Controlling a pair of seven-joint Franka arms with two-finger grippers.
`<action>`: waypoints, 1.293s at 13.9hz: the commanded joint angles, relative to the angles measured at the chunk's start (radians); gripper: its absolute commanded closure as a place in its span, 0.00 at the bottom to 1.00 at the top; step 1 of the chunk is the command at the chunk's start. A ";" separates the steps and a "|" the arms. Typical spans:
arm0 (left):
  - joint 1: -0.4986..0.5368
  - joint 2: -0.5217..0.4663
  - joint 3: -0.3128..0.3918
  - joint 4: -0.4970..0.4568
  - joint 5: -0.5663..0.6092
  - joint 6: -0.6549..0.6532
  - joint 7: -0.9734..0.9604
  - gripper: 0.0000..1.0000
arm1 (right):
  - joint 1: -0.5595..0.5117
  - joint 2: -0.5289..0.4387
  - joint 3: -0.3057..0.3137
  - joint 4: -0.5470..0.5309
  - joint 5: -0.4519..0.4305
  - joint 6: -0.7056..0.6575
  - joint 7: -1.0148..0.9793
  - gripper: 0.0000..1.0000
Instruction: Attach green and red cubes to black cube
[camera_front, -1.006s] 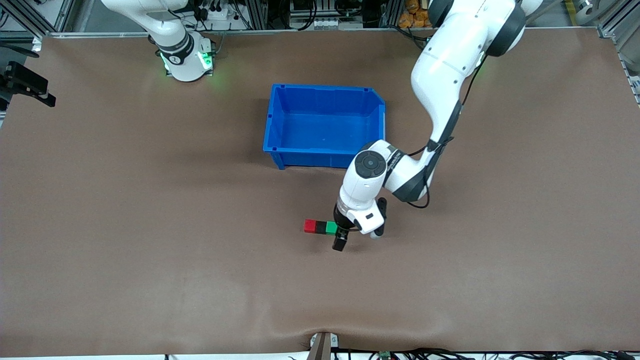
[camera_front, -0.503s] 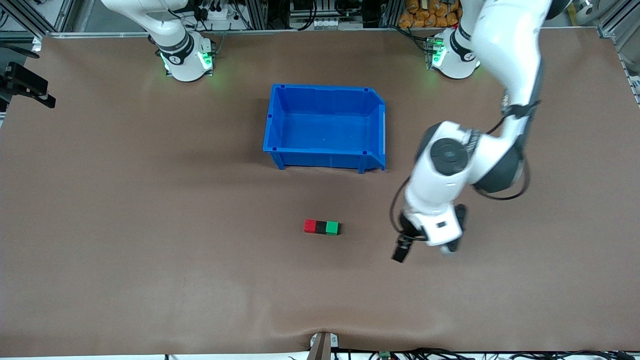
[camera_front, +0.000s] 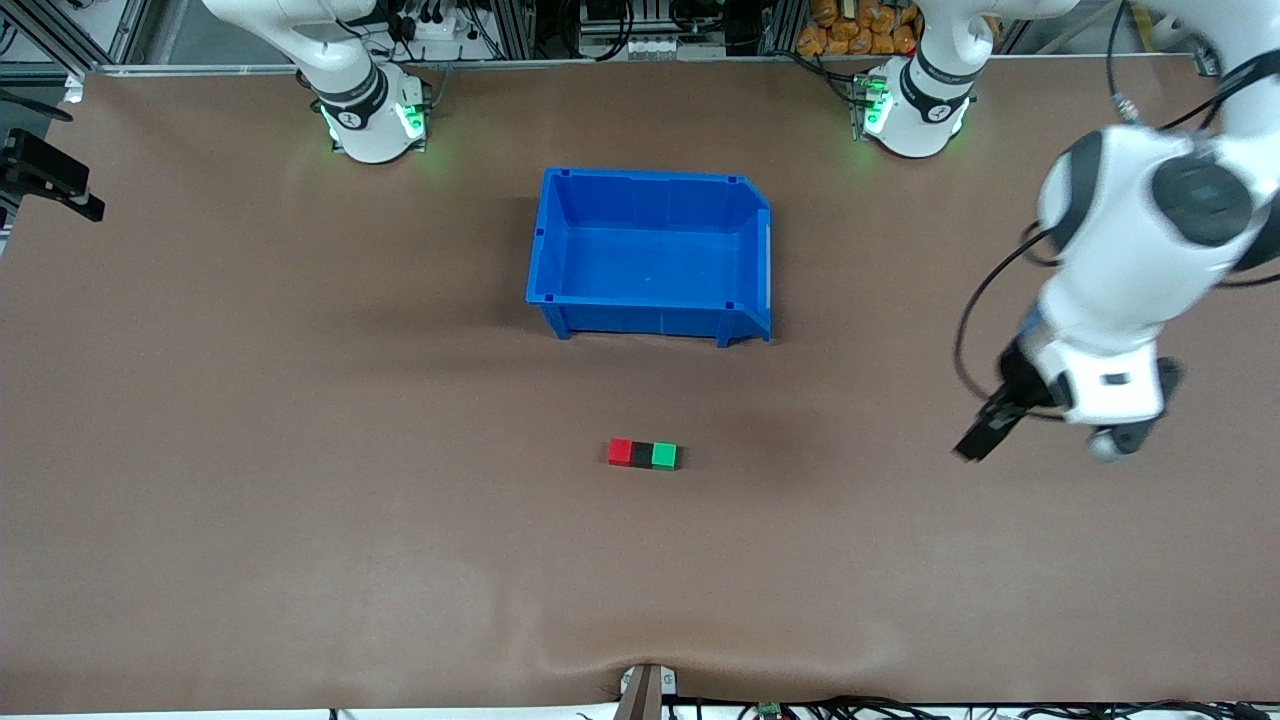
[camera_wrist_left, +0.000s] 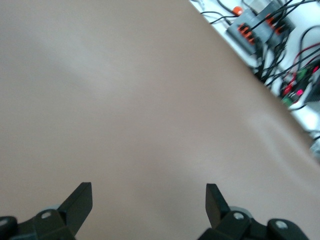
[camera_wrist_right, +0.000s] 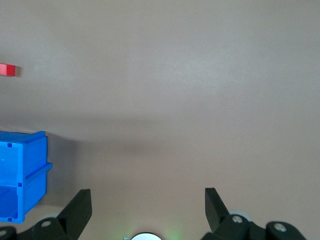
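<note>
The red cube (camera_front: 620, 452), the black cube (camera_front: 641, 454) and the green cube (camera_front: 664, 456) lie joined in one row on the brown table, the black one in the middle. The red cube's end also shows in the right wrist view (camera_wrist_right: 7, 70). My left gripper (camera_front: 985, 432) is open and empty, up over bare table toward the left arm's end, well away from the row; its view (camera_wrist_left: 149, 197) shows mostly table. My right gripper (camera_wrist_right: 148, 200) is open and empty, over the table near its own base, at the left edge of the front view.
An empty blue bin (camera_front: 650, 252) stands farther from the front camera than the cube row; its corner shows in the right wrist view (camera_wrist_right: 22, 175). Cables and electronics (camera_wrist_left: 265, 35) lie past the table's edge in the left wrist view.
My left gripper has lifted away from the row and swung far toward the left arm's end of the table. The cubes have not moved.
</note>
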 joint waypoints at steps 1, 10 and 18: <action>0.075 -0.096 -0.015 -0.049 -0.039 -0.116 0.259 0.00 | -0.010 0.004 0.010 0.006 -0.001 0.004 -0.011 0.00; 0.080 -0.218 -0.007 -0.003 -0.030 -0.420 0.789 0.00 | -0.013 0.006 0.010 0.006 0.002 0.001 -0.011 0.00; 0.083 -0.202 -0.012 0.127 -0.024 -0.604 0.962 0.00 | -0.010 0.006 0.010 0.003 0.003 -0.001 -0.011 0.00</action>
